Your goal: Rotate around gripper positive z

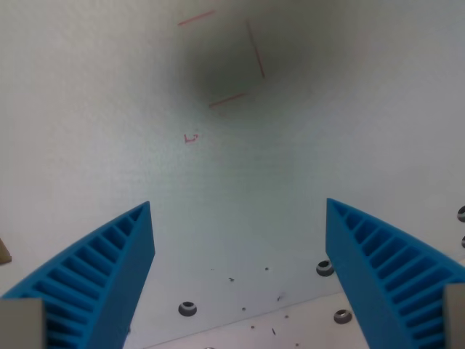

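Progress not readable from a single view: no marker of start angle, no way to tell how much turn about the z axis is done or left; judged as somewhere within the rotation, nothing more. Far left edge, lower: small tan scrap (3, 251), cut off by the frame. Lower left: left blue ribbed finger (109, 273), tapering up and inward. Hand (238, 207) spread wide apart, nothing between the fingers, nothing gripped; only pale surface (87, 109) visible through the gap. Upper centre: red line marks (256, 49) forming an incomplete square, tilted off the frame edges, sitting in a soft dark shadow; just below and left of it, a tiny red mark (191, 137), too small to read. Bottom centre: bolt hole (187, 308) and scattered dark specks on the surface. Lower right: two more bolt holes (325, 269), then right blue ribbed finger (378, 262). Task's thing is the hand itself, occupying both lower corners; finger tips pointing toward the top of the frame, opening axis lying left to right across the frame, rotation axis judged to run into the surface.
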Action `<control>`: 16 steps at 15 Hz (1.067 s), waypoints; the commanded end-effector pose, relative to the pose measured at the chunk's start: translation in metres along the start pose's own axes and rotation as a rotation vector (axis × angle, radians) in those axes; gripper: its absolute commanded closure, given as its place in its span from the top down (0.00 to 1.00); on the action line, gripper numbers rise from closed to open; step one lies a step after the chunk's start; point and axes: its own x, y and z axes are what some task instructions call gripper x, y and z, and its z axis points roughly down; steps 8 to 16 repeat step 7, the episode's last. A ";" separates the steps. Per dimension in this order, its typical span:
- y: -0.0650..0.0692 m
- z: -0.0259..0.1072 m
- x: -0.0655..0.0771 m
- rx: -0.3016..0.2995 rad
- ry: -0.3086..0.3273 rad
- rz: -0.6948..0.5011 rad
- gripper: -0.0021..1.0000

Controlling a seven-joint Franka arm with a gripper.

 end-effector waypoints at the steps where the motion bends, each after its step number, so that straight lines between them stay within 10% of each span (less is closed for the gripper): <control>1: 0.000 -0.002 0.000 0.002 0.005 0.152 1.00; 16: 0.000 -0.002 0.000 0.002 0.005 0.222 1.00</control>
